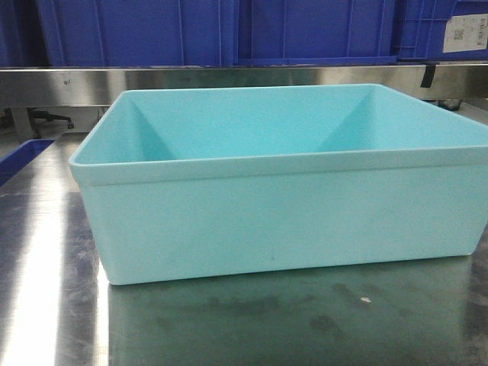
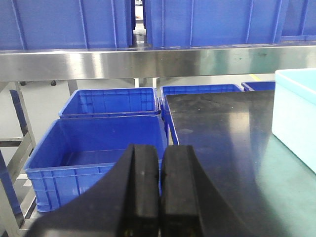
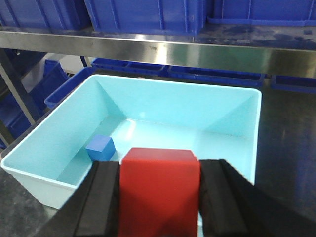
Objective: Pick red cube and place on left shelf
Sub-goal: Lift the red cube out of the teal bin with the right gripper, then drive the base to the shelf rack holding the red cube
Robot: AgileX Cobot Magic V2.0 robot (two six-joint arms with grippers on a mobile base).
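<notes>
Right pincer (image 3: 160, 173) clenched on the red cube (image 3: 159, 200), one black finger flat on each side face. The cube hangs over the near rim of the pale turquoise tub (image 3: 29, 165), clear of its floor. A small blue cube (image 3: 100, 147) sits alone inside the tub, towards its left wall. Left pincer (image 2: 160, 158) is clenched on nothing, fingers pressed together, out over the desk (image 2: 222, 148) edge with open blue crates (image 2: 94, 148) below it. The left shelf (image 3: 148, 48) runs across behind the tub, and large blue bins (image 3: 143, 15) stand along it right up to the front rail. Risks, as I judge them: free landing room on that tier looks scarce from here, so the cube could knock the rail or a bin wall on the way up and twist in the grip. Only two faces are held, so a bump could drop it back into the tub beside the blue one. A low approach would catch the rail's underside. Orientation: the cube is held square, top edge level, one flat face turned to the wrist camera. All sides look equal, so it has no long axis to speak of.
</notes>
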